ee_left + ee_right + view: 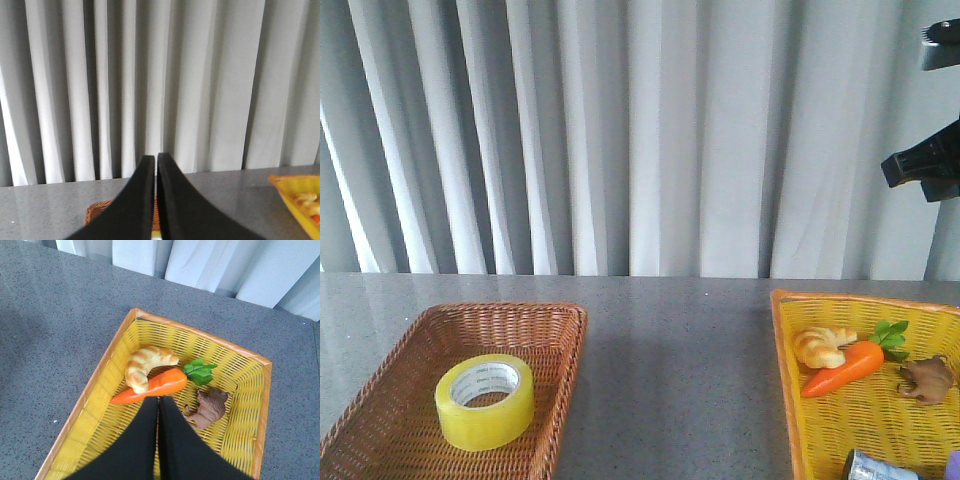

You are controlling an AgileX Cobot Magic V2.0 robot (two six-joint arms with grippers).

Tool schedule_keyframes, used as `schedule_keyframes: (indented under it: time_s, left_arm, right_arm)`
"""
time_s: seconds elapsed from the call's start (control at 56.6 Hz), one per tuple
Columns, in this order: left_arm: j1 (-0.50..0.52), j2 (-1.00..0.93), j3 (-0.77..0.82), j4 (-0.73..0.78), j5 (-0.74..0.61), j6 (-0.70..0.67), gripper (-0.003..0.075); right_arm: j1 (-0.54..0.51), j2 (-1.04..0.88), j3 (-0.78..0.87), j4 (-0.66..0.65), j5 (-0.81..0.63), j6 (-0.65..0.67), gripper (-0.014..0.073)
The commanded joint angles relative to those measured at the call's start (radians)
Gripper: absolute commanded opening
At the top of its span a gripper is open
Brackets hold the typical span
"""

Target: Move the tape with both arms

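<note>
Your left gripper (156,160) and right gripper (158,402) are both pressed together, holding nothing. Below your left gripper, the tape (485,401) lies in the brown basket (555,330); your right hangs over the yellow basket (95,377).

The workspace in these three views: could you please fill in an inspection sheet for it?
Surface: grey speckled table, dry, no spills seen.
Job's things: tape upright-flat in the brown basket, untouched.
Clutter: yellow basket holds croissant, carrot, brown animal toy, silvery can.
Grippers: left gripper shut, empty; right gripper shut, empty, above the yellow basket.
Cables: nothing seen.
Surroundings: pale pleated curtain behind the table.
</note>
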State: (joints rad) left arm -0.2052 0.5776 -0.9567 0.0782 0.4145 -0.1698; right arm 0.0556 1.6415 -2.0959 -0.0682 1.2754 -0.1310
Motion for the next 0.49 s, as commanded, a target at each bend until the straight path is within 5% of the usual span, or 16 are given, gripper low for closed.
schedule_keyframes:
  time_s: [0.0,0.177,0.477]
  left_arm:
    - [-0.004,-0.142,0.184,-0.037,-0.158,0.095,-0.0007]
    - [-0.004,-0.397,0.530,-0.137,-0.229,0.192,-0.0007]
    - [-0.004,-0.606,0.859,-0.171,-0.235,0.192,-0.0007]
  right_arm:
    - [-0.004,-0.036,-0.024,-0.007,-0.023,-0.002,-0.0008]
    - [-0.004,-0.036,-0.024,-0.007,-0.023,-0.002,-0.0008]
    - [-0.004,-0.036,-0.024,-0.007,-0.023,-0.002,-0.0008]
